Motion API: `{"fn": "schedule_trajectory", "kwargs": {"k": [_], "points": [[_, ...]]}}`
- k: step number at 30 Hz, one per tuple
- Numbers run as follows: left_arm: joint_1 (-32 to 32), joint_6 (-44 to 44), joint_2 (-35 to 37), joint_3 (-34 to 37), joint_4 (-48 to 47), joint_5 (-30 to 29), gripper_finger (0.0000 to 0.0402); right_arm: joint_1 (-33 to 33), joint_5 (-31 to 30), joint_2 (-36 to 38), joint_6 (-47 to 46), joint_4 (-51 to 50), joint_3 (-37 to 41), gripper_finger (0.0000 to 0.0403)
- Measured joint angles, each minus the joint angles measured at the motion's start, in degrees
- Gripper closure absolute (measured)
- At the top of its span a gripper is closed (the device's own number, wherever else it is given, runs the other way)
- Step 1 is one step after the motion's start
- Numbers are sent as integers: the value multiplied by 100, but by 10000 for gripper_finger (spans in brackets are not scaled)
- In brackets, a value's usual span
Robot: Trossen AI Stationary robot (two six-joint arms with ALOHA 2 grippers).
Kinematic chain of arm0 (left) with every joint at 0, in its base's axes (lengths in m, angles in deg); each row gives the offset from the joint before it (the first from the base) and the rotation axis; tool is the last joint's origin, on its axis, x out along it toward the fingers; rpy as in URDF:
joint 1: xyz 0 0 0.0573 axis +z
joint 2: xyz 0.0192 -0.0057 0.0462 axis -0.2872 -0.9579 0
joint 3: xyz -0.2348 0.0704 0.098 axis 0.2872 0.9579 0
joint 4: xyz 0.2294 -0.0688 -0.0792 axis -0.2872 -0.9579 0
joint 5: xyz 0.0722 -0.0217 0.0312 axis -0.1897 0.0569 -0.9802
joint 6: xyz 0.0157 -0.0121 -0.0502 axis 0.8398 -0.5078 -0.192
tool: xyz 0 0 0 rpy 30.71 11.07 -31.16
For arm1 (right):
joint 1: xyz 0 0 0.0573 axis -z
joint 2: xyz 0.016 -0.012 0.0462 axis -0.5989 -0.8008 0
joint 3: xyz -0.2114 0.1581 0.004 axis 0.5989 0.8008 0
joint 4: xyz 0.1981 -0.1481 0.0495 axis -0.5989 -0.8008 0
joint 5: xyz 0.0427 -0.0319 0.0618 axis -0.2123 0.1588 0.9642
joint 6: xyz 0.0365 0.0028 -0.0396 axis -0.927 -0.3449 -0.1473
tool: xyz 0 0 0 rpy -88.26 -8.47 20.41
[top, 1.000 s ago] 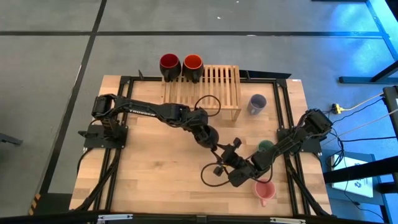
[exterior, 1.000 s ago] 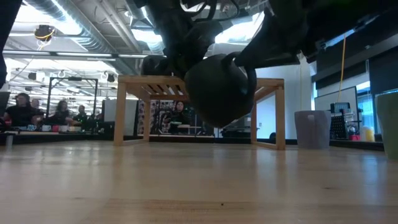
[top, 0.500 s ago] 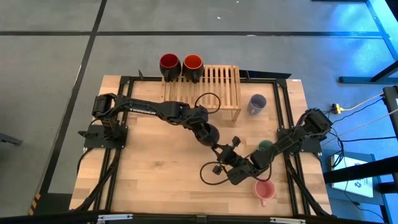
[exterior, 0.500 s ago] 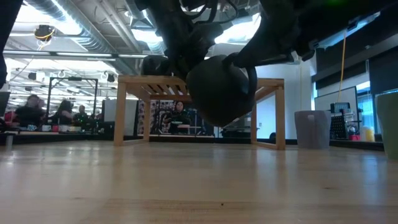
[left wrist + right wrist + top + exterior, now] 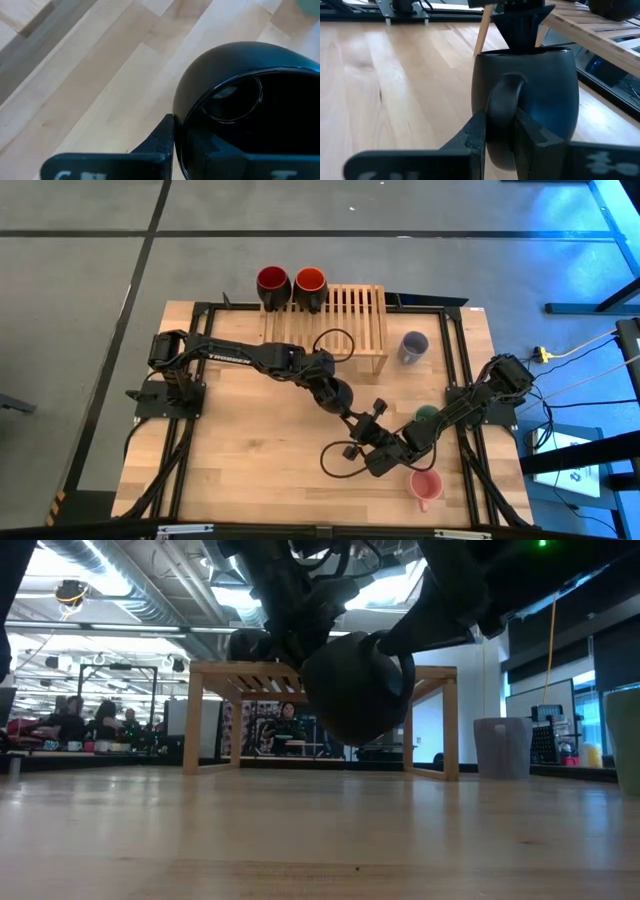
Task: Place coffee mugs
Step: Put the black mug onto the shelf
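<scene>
Step in hand: handover of the black mug (image 5: pixel 338 393) in mid-air, by the look of it, left gripper (image 5: pixel 320 386) to right gripper (image 5: pixel 362 425).
Doing it well: best to pinch the handle (image 5: pixel 500 107) squarely and confirm the hold before freeing the rim; release too soon risks a drop onto the table (image 5: pixel 250 460); mug best kept level and clear of the wooden rack (image 5: pixel 340 320).
Black mug: aloft above table centre, off the wood in the low view, at about 6 o'clock of the rack.
Left gripper: clenched on the mug's rim, one finger inside the mouth, one outside.
Right gripper: fingers (image 5: pixel 475 135) pressed on both sides of the handle, grasping it.
Left arm pose: stretched from its base at 9 o'clock toward centre, wrist tipped down.
Right arm pose: reaching from 3 o'clock, low and near level, toward the handle.
</scene>
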Motion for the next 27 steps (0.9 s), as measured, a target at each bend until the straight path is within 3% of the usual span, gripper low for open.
{"fn": "schedule_trajectory", "kwargs": {"k": [11, 18, 27], "points": [[-13, 74, 75, 0, -15, 34, 343, -2, 182, 0, 16, -25, 2, 359], [-41, 94, 651, -11, -140, 42, 305, -132, 210, 173, 37, 54, 17, 360], [-152, 287, 1529, -9, -450, -209, 300, -142, 204, 720, 204, 92, 17, 373]]}}
